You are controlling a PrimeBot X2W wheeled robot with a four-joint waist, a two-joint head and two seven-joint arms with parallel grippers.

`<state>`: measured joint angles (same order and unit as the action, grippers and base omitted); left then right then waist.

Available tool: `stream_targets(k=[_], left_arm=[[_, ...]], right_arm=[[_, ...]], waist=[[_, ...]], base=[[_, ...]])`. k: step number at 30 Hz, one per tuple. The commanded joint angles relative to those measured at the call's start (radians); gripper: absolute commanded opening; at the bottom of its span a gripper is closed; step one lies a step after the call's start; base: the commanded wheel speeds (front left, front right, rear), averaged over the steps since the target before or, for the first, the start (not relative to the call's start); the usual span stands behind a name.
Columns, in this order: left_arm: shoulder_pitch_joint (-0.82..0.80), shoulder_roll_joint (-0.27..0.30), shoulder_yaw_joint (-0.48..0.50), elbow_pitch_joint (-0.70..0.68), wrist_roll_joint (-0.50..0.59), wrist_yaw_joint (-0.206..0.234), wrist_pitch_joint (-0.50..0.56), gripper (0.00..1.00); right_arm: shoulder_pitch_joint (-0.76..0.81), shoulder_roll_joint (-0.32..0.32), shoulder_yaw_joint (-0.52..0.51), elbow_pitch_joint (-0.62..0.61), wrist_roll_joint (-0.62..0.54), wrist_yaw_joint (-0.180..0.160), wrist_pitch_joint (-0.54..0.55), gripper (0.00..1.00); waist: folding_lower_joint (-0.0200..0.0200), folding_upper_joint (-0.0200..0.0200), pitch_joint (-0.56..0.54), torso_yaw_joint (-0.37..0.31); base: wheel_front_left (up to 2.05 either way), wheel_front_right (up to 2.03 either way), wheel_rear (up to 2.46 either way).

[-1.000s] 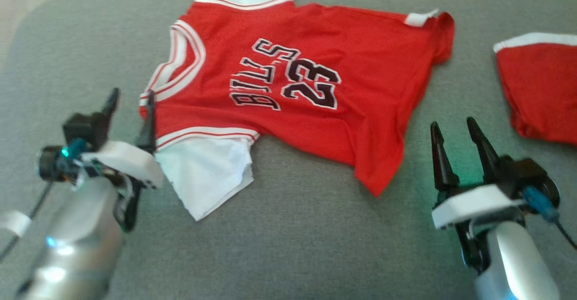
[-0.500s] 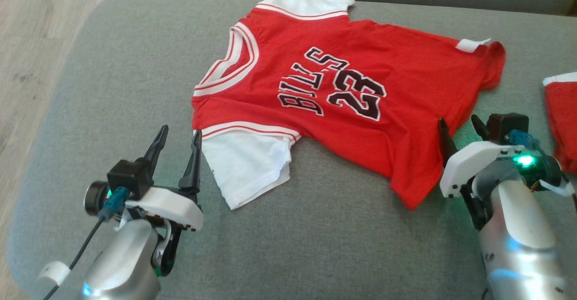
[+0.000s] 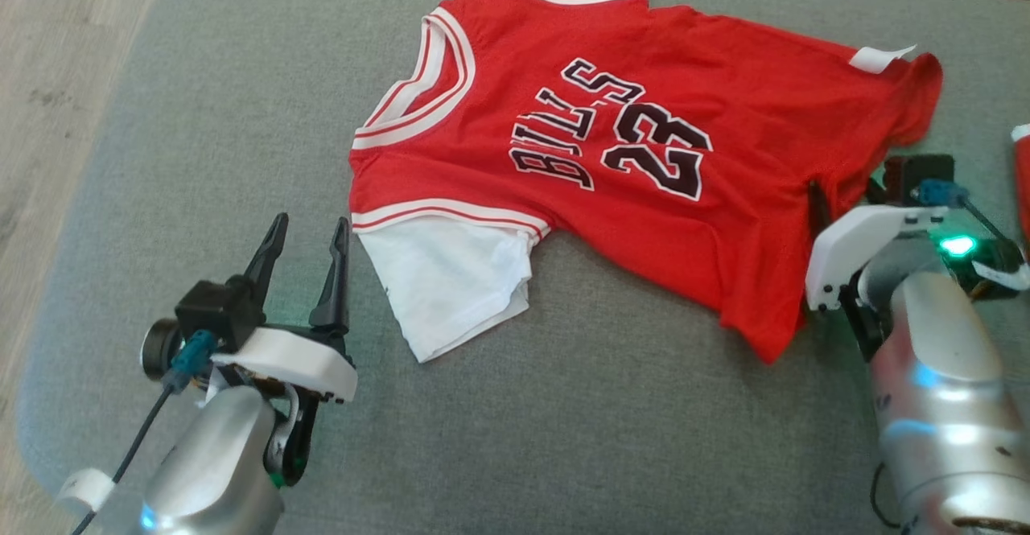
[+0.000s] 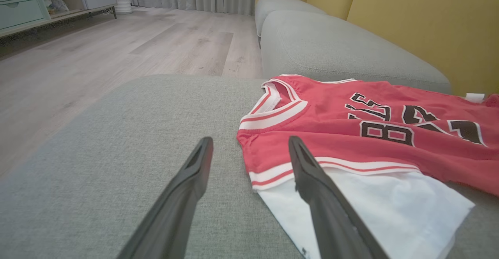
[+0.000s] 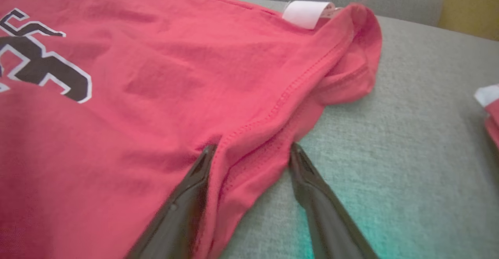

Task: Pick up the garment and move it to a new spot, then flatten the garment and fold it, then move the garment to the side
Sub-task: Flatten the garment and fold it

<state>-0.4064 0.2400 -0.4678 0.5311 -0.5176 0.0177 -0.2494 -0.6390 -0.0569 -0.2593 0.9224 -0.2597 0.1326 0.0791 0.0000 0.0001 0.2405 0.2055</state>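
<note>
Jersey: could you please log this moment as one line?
jersey: spread on sofa, not lifted | left gripper: open, beside sleeve | right gripper: open, straddling hem

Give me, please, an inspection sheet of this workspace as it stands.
Surface: grey sofa cushion, textured fabric.
Job's things: red jersey lying print up, partly spread; white sleeve out; hem rumpled.
Clutter: second red garment at the right edge.
Grippers: left gripper open, beside the white sleeve; right gripper open, jaws straddling the hem.
Cables: left wrist cable and right wrist cable, both off the jersey.
Surroundings: wooden floor, yellow backrest.
</note>
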Motion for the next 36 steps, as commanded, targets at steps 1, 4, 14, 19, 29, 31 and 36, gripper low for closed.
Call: stream_targets(k=[1,4,14,19,29,31,36], left_arm=[[-0.029,0.016,0.048,-0.031,0.014,-0.002,-0.012,1.0],[-0.034,0.01,0.05,-0.031,0.018,-0.005,-0.012,1.0],[-0.052,-0.026,0.062,-0.033,0.046,-0.024,-0.012,1.0],[-0.063,-0.04,0.066,-0.033,0.066,-0.038,-0.012,1.0],[-0.084,-0.056,0.076,-0.033,0.101,-0.056,-0.012,1.0],[-0.079,-0.056,0.08,-0.033,0.106,-0.057,-0.012,1.0],[-0.052,-0.056,0.101,-0.039,0.115,-0.053,-0.012,1.0]], right_arm=[[-0.006,0.007,0.019,0.01,-0.032,-0.002,0.009,0.0],[-0.021,0.007,-0.001,-0.002,-0.073,-0.002,0.014,0.0],[-0.119,-0.061,-0.105,-0.098,-0.322,-0.002,0.041,0.0],[-0.198,-0.129,-0.074,-0.063,-0.362,-0.002,0.026,0.0],[-0.296,-0.138,-0.052,0.041,-0.345,-0.002,-0.073,1.0],[-0.291,-0.117,-0.072,0.046,-0.32,-0.002,-0.111,1.0],[-0.246,-0.049,-0.112,0.037,-0.242,-0.002,-0.222,1.0]], waist=[[0.0,-0.0001,0.005,0.005],[0.0,-0.0001,0.012,0.012],[0.0,-0.0001,0.037,0.045],[0.0,-0.0001,0.049,0.052],[0.0,-0.0001,0.042,0.018],[0.0,-0.0001,0.027,0.003],[0.0,-0.0001,-0.022,-0.048]], base=[[0.0,0.0,0.0],[0.0,0.0,0.0],[0.0,0.0,0.0],[0.0,0.0,0.0],[0.0,0.0,0.0],[0.0,0.0,0.0],[0.0,0.0,0.0]])
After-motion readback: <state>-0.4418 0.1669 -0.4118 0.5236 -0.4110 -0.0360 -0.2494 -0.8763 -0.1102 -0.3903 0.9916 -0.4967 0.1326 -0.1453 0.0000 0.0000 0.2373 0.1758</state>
